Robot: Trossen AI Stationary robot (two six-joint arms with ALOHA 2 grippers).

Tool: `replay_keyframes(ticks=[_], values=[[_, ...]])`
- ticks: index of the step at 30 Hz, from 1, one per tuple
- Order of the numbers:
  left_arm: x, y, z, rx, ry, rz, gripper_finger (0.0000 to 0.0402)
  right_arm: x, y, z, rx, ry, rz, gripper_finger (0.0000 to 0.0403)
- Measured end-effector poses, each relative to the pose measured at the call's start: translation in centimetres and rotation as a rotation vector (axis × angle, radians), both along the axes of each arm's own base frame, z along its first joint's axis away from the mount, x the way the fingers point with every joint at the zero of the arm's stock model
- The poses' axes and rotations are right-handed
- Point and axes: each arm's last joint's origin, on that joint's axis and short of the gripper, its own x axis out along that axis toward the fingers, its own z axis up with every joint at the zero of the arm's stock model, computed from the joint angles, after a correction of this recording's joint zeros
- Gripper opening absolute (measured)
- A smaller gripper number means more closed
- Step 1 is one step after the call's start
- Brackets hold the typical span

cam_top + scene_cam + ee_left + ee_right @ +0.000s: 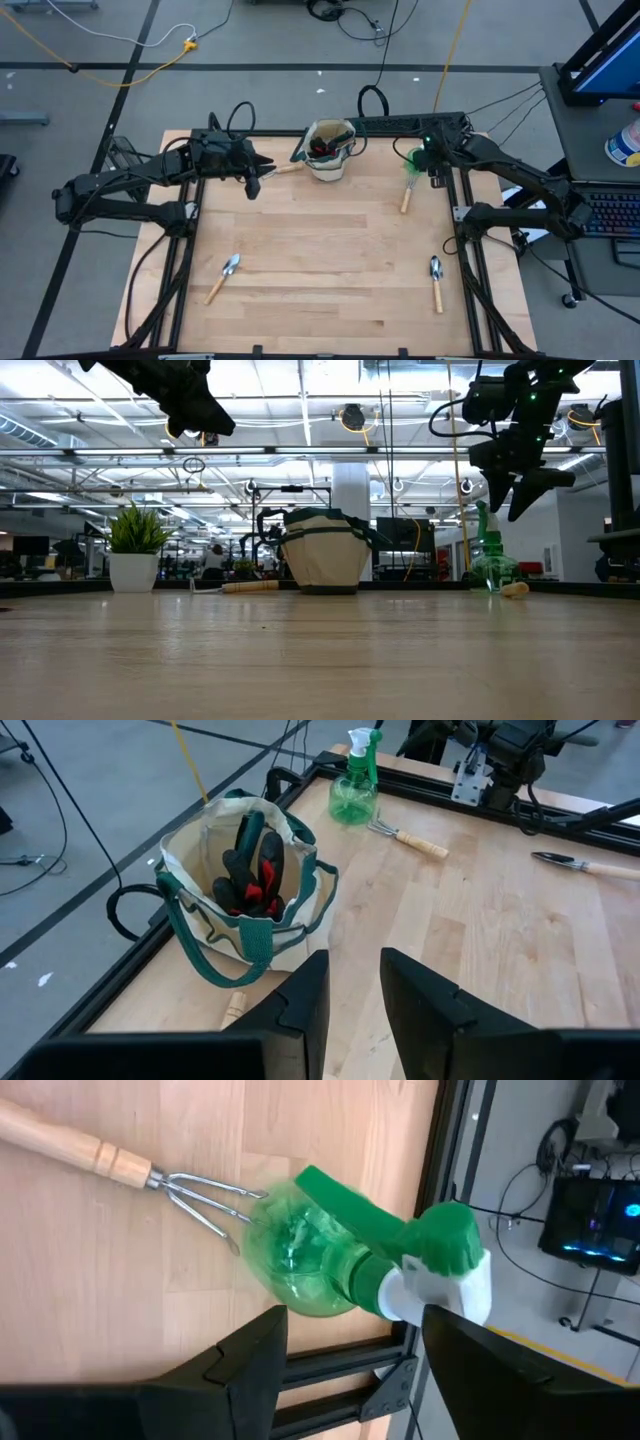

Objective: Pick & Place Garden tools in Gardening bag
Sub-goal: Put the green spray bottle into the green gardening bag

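The beige gardening bag (pixel 330 148) with green trim stands at the table's far edge, with dark and red glove-like items and a green-handled tool (pixel 250 860) inside. A wooden handle (pixel 285 169) lies beside the bag's left. The green spray bottle (pixel 330 1260) stands at the far right, with a wooden-handled rake (pixel 406 195) next to it. Two trowels (pixel 224 277) (pixel 436 282) lie near the front. My left gripper (pixel 355 990) hovers left of the bag, slightly open and empty. My right gripper (pixel 355 1350) is open above the spray bottle, touching nothing.
A potted green plant (pixel 135 550) shows at the far left in the low view. The black frame rail (pixel 330 1370) runs close behind the spray bottle. Bare wood (pixel 320 240) lies across the table's middle.
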Motion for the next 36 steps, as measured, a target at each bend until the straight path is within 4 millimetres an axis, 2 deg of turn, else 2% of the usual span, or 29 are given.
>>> replay_keyframes(ticks=[14, 27, 36], values=[[0.0, 0.0, 0.0, 0.008, 0.003, -0.004, 0.0097, -0.3, 0.5, -0.2, 0.031, 0.086, 0.085, 0.0224], [0.0, 0.0, 0.0, 0.026, 0.009, -0.013, 0.0097, 1.1, 0.2, -1.2, 0.054, 0.139, 0.164, 0.0224], [0.0, 0.0, 0.0, 0.034, 0.014, -0.017, 0.0097, 1.5, 0.0, -2.0, 0.090, 0.163, 0.144, 0.0224]])
